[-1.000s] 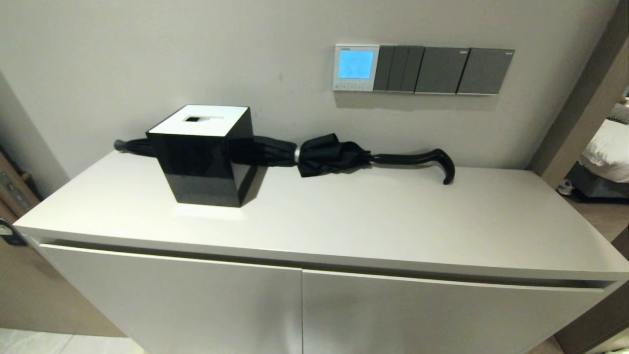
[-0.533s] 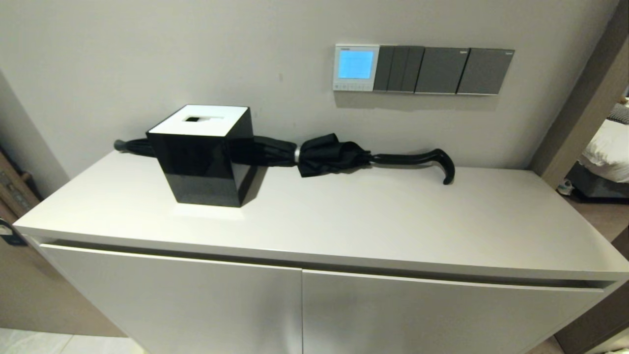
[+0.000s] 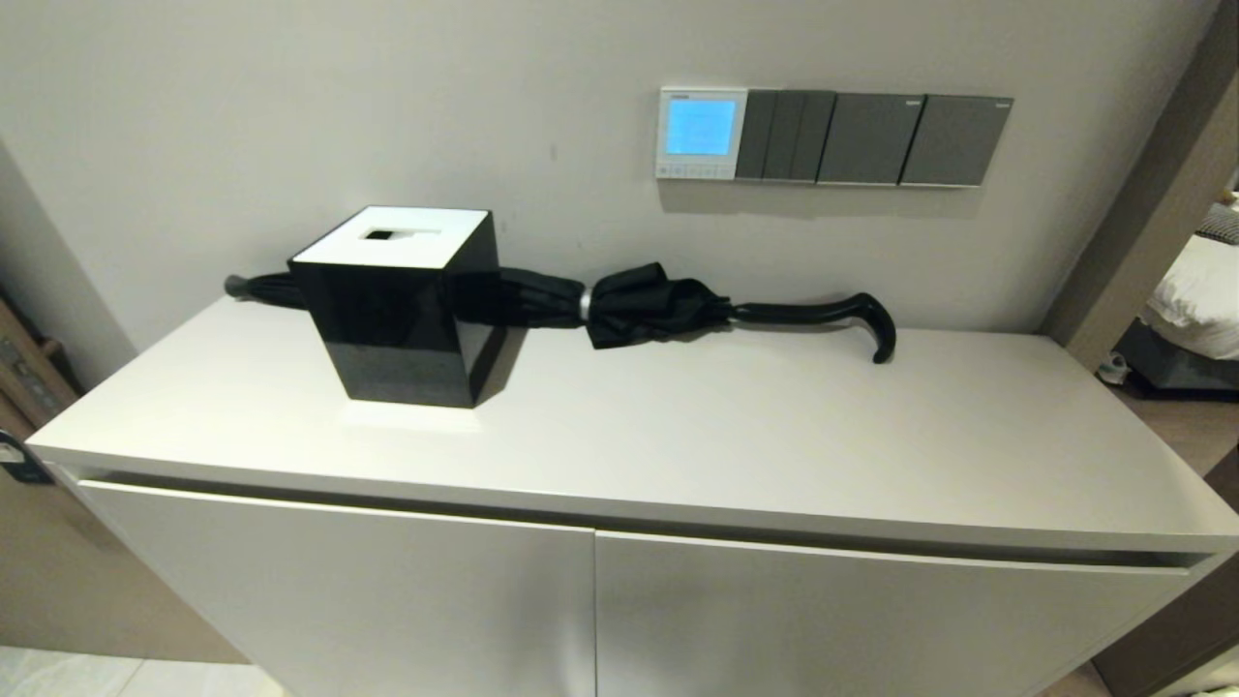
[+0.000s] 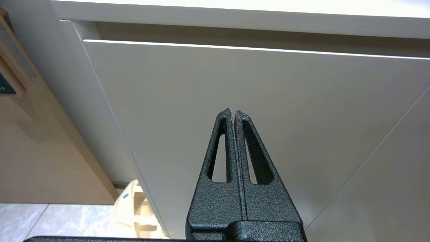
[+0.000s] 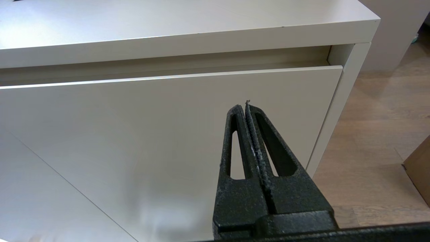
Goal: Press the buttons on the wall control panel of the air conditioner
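A black tissue box [image 3: 402, 305] with a white lid stands on the left part of the white cabinet top [image 3: 774, 436]; the slot in its lid shows only darkness, so what it holds cannot be told. Behind the box, along the far edge against the wall, lies a furled black umbrella [image 3: 629, 302], its crook handle [image 3: 852, 318] pointing right and its tip poking out to the left of the box.

The air conditioner's wall control panel [image 3: 702, 133] is on the far wall, above the umbrella and right of centre, its screen lit light blue. The buttons [image 3: 695, 170] run along its bottom edge. Small marks sit at the panel's top and on the switch plates, too small to read. Touching the panel's right side is a row of dark grey switch plates [image 3: 871, 138].

Neither arm appears in the head view. The left gripper [image 4: 233, 112] is low in front of the cabinet's left door [image 4: 235, 84], its jaws pressed together on nothing. The right gripper [image 5: 246, 106] is likewise low before the right door [image 5: 134, 117], jaws closed and empty. Wooden floor [image 5: 379, 127] lies to the right of the cabinet, and a bed with white bedding [image 3: 1200, 290] shows at far right.
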